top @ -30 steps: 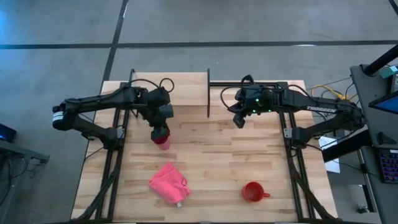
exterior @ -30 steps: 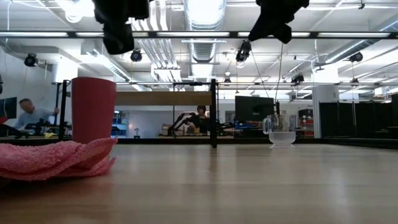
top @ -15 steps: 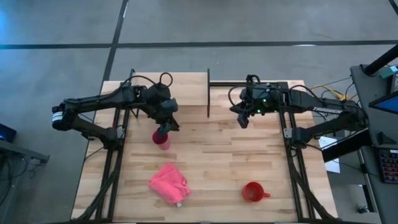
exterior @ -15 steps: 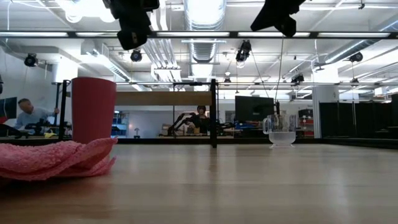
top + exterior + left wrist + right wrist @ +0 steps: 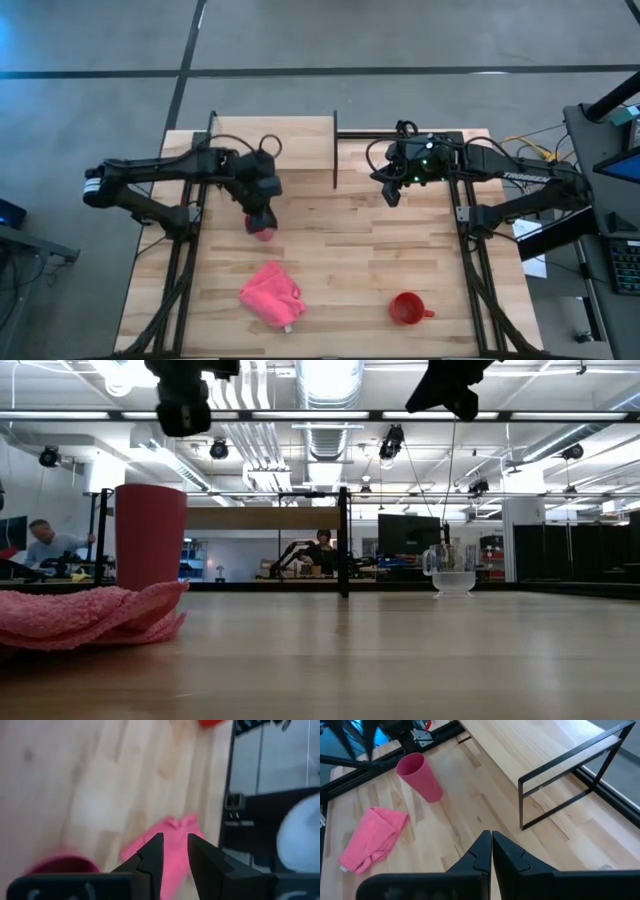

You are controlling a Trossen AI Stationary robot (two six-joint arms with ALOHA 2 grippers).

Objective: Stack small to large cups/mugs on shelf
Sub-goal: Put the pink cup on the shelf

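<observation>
The tall pink-red tumbler (image 5: 263, 230) stands upright on its base on the tabletop; it also shows in the low view (image 5: 150, 535) and the right wrist view (image 5: 420, 777). My left gripper (image 5: 258, 200) hangs above it, clear of its rim (image 5: 62, 865), its fingers a narrow gap apart and empty. The squat red mug (image 5: 407, 308) stands near the front right. The small clear cup (image 5: 452, 575) stands far back on the table. The shelf (image 5: 270, 143) is at the far left. My right gripper (image 5: 390, 190) is shut and empty, high over the table's far right.
A crumpled pink cloth (image 5: 272, 293) lies on the table in front of the tumbler. The shelf's black upright posts (image 5: 570, 780) stand at its ends. Bare wooden tabletop (image 5: 340, 250) lies between the tumbler, the mug and the shelf.
My left gripper has swung from over the tumbler toward the table's right edge and then back toward the left, staying above the tumbler's rim. The tumbler has stayed where it was.
</observation>
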